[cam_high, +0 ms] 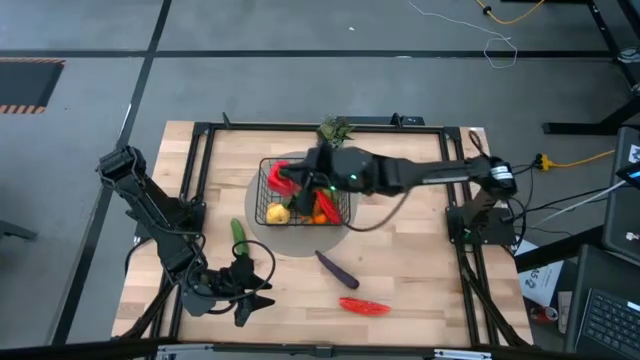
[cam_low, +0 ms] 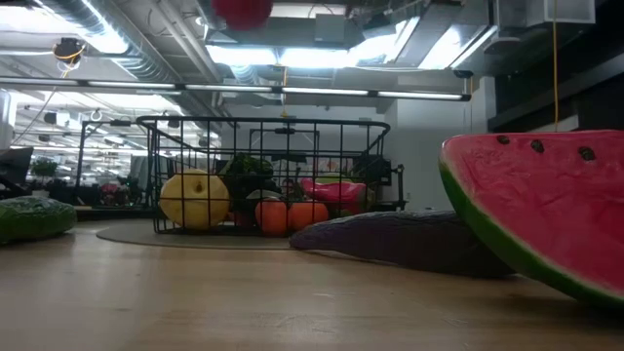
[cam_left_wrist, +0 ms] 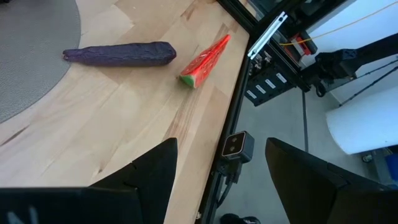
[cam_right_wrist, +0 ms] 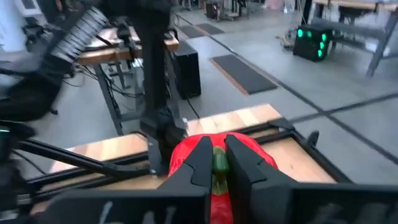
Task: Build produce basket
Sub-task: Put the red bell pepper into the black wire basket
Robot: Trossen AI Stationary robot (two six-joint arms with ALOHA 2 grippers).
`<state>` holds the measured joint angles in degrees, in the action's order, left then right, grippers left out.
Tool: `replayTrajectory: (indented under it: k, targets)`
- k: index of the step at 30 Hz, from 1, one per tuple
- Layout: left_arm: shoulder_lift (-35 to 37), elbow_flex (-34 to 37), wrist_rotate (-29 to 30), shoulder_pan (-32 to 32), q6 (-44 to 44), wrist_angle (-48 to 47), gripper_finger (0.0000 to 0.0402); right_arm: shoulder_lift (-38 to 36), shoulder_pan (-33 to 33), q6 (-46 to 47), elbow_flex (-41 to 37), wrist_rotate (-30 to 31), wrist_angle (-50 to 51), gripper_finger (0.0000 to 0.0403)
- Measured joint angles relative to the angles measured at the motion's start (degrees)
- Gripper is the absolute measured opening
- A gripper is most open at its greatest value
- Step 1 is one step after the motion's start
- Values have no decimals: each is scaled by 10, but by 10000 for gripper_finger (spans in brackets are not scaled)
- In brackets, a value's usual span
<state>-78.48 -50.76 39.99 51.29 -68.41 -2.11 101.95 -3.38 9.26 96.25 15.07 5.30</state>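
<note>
The right hand (cam_right_wrist: 214,163) is clamped on a red pepper's (cam_right_wrist: 249,152) green stem above the basket (cam_high: 268,190); the left hand's (cam_high: 255,297) fingers stand apart.

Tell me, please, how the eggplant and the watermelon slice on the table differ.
The eggplant is dark purple and long with rounded ends; the watermelon slice is a red wedge with a green rind. The eggplant lies nearer the grey mat, the slice nearer the table's edge. Both lie flat on the wood, outside the basket.
</note>
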Motion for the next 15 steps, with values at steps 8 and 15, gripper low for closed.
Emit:
replayTrajectory:
  k: [8,15]
  targets:
    - [0,0,0,0,0,0,240,71,50,25,-1,-37,-19,25]
    - [0,0,0,0,0,0,240,102,64,55,-1,-59,-51,112]
